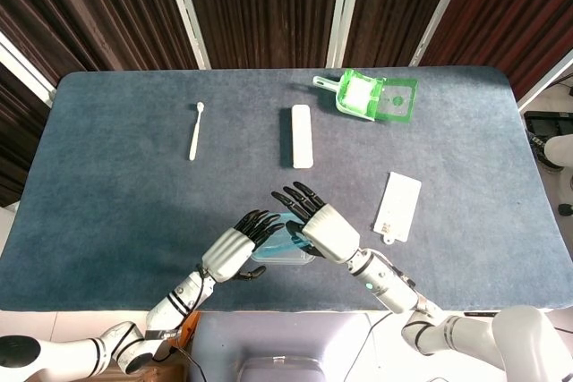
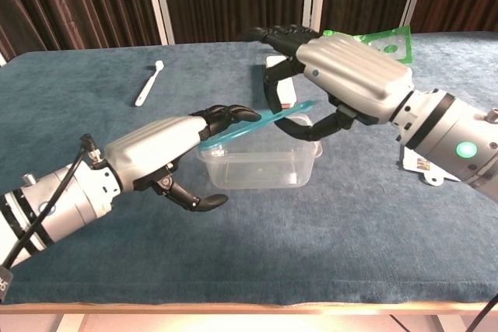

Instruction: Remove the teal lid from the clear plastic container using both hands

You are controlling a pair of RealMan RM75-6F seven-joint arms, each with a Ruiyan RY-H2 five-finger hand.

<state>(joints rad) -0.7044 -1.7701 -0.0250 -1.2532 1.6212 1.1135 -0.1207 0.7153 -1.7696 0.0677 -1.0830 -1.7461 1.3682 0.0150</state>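
Observation:
The clear plastic container (image 2: 257,167) is lifted off the blue table near its front edge, also seen as the container (image 1: 288,257) from above. The teal lid (image 2: 261,123) hangs tilted just above its rim. My right hand (image 2: 350,75) pinches the lid's right end between thumb and a finger. My left hand (image 2: 159,153) is at the container's left, fingers stretched out and touching the lid's left edge, thumb curled below and off the container wall. In the head view the lid (image 1: 277,241) shows between the left hand (image 1: 235,252) and the right hand (image 1: 324,228).
A white toothbrush (image 1: 195,130) lies at the back left, a white oblong case (image 1: 302,135) at the back centre. A green dustpan with a packet (image 1: 367,97) sits at the back right. A white card (image 1: 397,207) lies to the right of my right hand.

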